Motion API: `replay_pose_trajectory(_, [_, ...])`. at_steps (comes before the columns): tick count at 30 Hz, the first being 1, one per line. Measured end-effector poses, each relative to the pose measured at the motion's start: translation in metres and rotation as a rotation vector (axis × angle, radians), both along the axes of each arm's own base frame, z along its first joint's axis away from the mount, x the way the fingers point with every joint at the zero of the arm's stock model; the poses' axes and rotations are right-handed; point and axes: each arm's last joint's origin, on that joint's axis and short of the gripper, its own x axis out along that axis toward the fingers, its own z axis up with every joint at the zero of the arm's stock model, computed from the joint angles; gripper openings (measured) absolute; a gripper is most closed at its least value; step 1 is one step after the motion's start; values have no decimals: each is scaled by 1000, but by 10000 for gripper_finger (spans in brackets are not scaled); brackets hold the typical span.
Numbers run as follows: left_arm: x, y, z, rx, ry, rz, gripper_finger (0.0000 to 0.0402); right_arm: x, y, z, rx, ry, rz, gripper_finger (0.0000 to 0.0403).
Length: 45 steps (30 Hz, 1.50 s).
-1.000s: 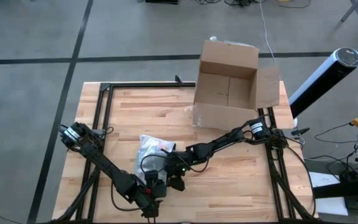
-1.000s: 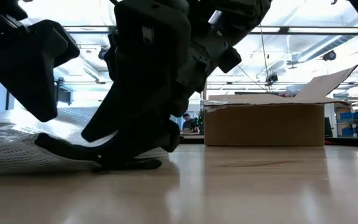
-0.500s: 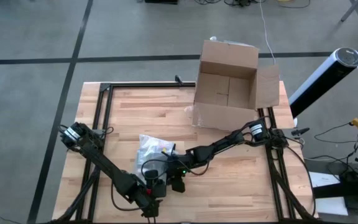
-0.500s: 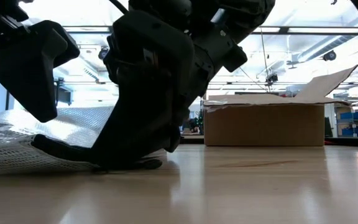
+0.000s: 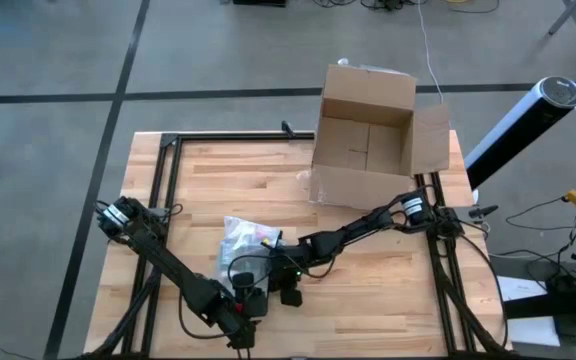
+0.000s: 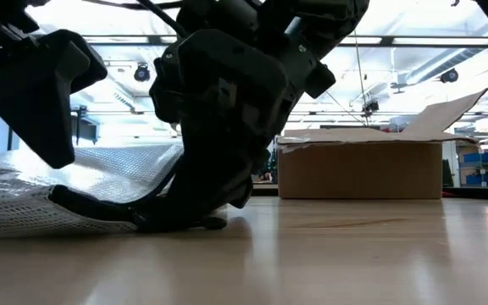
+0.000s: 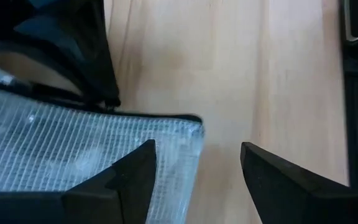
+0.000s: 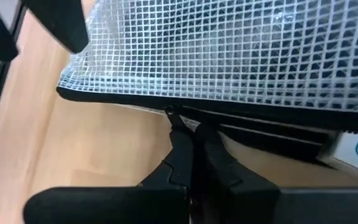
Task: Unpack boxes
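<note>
The brown cardboard box (image 5: 363, 135) stands open on its base at the table's far right, flaps up; the low view shows it (image 6: 360, 169) beyond the arms. A translucent mesh zip pouch (image 5: 246, 238) lies flat near the table's front middle. My right gripper (image 8: 194, 146) is shut at the pouch's black zip edge, reaching in from the right (image 5: 271, 268). My left gripper (image 7: 197, 162) is open over the pouch's near corner (image 7: 188, 134). One of its fingers (image 7: 132, 174) is above the mesh and the other beside it. Whether they touch the pouch I cannot tell. My right gripper pinches the small zip pull (image 8: 169, 112) at the pouch's black zip edge between its two fingertips. The fingers slant down from the table's right side and meet the edge crosswise. The pouch lies on the table, and its zip edge (image 8: 241, 115) runs just past the fingertips.
Black frame rails lie on the wood at the left (image 5: 163, 190) and the right (image 5: 438, 240). A white and black cylinder (image 5: 523, 125) stands off the table's right side. Bare wood (image 5: 248, 180) lies between the pouch and the box.
My right gripper has rolled and tipped at the wrist while staying at the pouch's zip edge, and its fingers have shut there. In the low view the pouch's side next to it now stands a little higher.
</note>
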Motion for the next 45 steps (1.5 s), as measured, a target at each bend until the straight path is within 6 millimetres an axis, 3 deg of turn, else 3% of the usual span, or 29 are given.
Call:
replay_pose_trajectory(13, [-5,5,-5,61,54,3,226,-9,-10,28,14,52,9,0])
replay_pose_trajectory(31, [-6,8,-20,56,-6,-12,298,-5,-10,59,73,3,44,0])
replay_pose_trajectory(40, [3,2,-55,123,41,-5,309,-2,-12,64,88,-5,46,0])
replay_pose_trajectory(45, [9,-3,-59,167,36,11,309,-2,-12,66,102,-2,48,0])
